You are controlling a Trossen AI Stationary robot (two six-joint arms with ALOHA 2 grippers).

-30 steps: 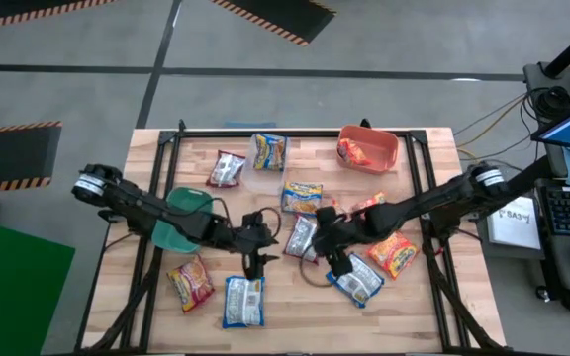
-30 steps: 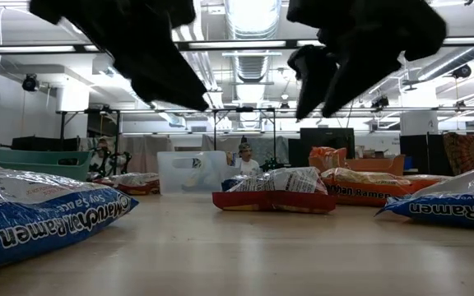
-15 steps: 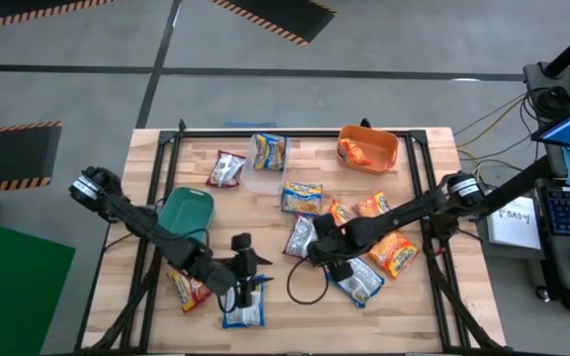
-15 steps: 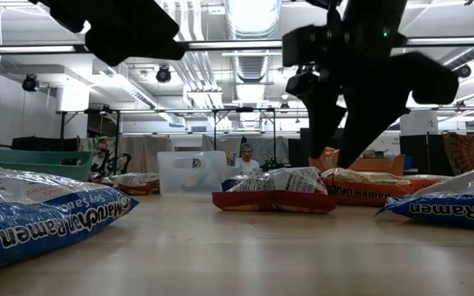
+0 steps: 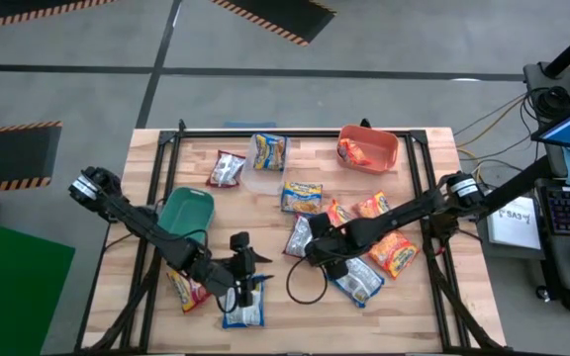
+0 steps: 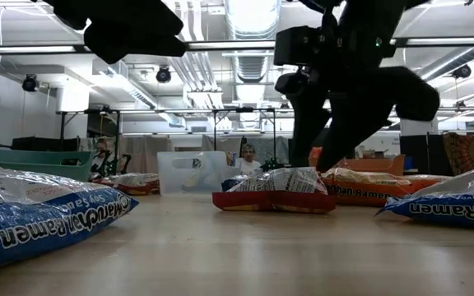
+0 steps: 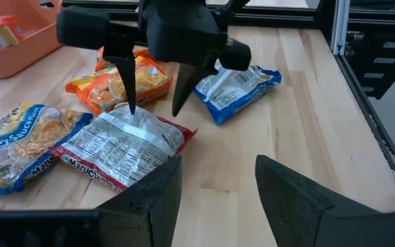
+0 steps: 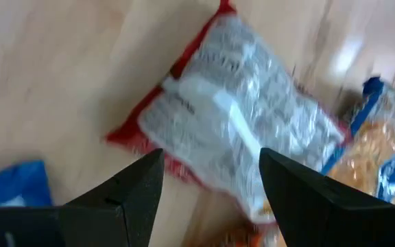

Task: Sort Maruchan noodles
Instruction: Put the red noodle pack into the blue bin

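1. Reaching down, the right gripper point(image 7: 153, 103) hangs over a red-and-white packet point(image 8: 238, 130) near the middle of the table point(image 5: 433, 297). Its fingers are apart, one over the packet and one just past its edge. It holds nothing.
2. The left gripper point(image 5: 248, 287) sits over a blue packet point(image 5: 242, 309) near the front edge. Its fingers are open too, with nothing in them.
3. Other noodle packets lie spread around the table. One orange packet is already in the orange bin point(image 5: 392, 150).
4. This looks like the picking-up step.
5. Next, I think the right gripper should go lower, close on the packet, then lift it to a bin.
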